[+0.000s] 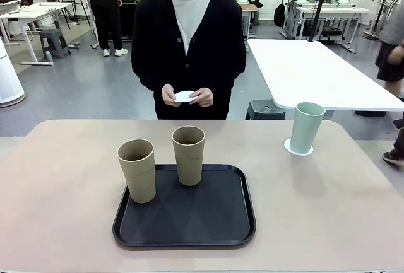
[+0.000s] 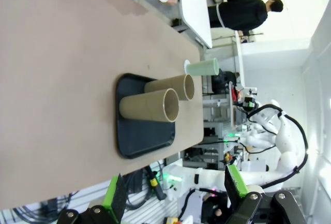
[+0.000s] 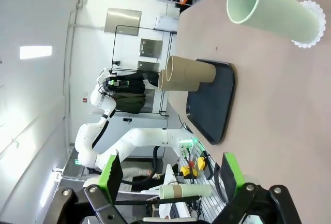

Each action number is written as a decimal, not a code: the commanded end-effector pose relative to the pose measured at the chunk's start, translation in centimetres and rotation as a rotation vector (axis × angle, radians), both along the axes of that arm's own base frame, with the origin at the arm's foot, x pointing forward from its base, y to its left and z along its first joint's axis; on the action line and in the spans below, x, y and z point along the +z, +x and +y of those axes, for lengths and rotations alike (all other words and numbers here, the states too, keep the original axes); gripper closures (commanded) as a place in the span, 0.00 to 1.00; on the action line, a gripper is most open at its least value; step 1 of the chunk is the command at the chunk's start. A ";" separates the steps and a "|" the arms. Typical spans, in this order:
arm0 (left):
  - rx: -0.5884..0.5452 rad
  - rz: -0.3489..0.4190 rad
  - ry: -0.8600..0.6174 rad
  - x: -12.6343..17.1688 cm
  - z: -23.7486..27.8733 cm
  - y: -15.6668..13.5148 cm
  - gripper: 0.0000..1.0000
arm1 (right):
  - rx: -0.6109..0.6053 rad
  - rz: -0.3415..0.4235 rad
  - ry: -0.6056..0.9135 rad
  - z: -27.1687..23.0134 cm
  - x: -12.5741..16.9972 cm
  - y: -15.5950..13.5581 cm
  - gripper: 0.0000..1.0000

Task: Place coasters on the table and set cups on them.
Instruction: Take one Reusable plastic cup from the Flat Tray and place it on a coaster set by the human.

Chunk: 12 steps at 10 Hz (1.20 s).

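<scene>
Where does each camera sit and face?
Front: fixed between the arms, facing across the table at the person holding a coaster.
Left wrist: on the left arm, rolled sideways, looking past the open left gripper at the black tray.
Right wrist: rolled likewise, past the open right gripper toward the mint cup.
Shared: all three show both tan cups.

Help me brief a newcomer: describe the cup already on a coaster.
On the beige table, look right of the black tray. The mint green cup stands there on a white scalloped coaster; both tan cups are on the tray.
</scene>
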<state>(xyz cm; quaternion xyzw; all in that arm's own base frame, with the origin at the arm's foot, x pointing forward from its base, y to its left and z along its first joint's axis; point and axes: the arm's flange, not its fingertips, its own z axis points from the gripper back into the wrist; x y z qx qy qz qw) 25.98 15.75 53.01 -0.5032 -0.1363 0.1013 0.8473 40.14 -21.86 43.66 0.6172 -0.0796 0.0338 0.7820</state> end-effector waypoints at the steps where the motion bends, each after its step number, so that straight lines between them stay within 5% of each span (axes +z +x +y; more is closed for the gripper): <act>1: -0.007 -0.013 -0.011 0.1 0.1 -0.1 0.00 | -0.013 0.015 -0.013 0.3 0.2 -0.6 0.00; 12: -0.007 -0.013 -0.011 0.1 0.1 -0.1 0.00 | -0.009 -0.008 -0.003 -0.3 0.4 -0.3 0.00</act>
